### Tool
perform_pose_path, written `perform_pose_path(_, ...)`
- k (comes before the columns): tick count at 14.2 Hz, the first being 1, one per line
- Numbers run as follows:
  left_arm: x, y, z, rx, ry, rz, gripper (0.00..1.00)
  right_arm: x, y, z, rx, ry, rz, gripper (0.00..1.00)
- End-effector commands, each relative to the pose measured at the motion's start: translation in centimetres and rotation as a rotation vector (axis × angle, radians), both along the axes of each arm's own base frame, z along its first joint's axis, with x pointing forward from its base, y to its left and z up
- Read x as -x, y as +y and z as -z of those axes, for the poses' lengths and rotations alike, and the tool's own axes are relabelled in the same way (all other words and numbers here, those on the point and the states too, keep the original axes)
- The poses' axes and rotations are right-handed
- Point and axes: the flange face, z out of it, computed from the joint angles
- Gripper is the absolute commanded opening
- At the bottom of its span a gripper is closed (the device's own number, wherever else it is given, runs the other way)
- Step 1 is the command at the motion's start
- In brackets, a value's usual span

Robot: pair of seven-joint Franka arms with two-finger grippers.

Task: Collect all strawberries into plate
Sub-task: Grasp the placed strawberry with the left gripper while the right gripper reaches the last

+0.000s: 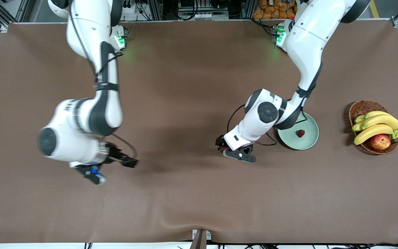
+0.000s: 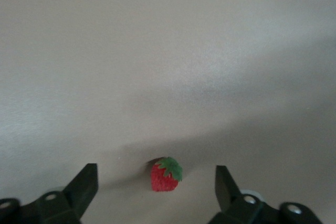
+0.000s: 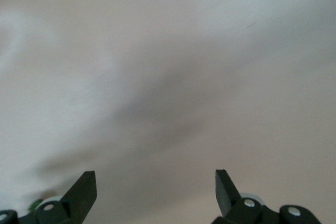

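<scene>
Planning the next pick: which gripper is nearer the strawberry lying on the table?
Left. The left gripper hangs open right over the strawberry, fingers either side. The right gripper is off toward the right arm's end of the table.

Matt brown cloth-like table cover (image 1: 192,193), softly wrinkled, glossy white plastic arm shells, smooth pale mint-green plate (image 1: 309,138) with slight sheen, rough brown woven wicker basket (image 1: 360,108), matt black gripper fingers (image 2: 84,187)
</scene>
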Motion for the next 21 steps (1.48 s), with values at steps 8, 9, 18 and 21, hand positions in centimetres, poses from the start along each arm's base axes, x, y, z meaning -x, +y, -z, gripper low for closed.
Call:
perform_pose_path(8, 0.9, -2.1, 3.7, -0.021, -0.023, 0.032, 0.77, -0.6, -25.2, 5.3, 0.092, -0.012, -0.145, 1.00)
perform_pose_path(9, 0.8, -1.9, 3.7, -0.027, -0.026, 0.033, 0.76, -0.8, -26.9, 6.9, 0.134, -0.022, -0.184, 1.00)
perform_pose_path(18, 1.0, -1.6, 4.4, -0.047, -0.026, 0.050, 0.43, 1.0, -27.9, 16.0, 0.194, -0.078, -0.276, 1.00)
perform_pose_path(21, 1.1, -1.5, 4.3, -0.049, -0.025, 0.052, 0.19, 2.9, -26.1, 17.9, 0.235, -0.090, -0.309, 1.00)
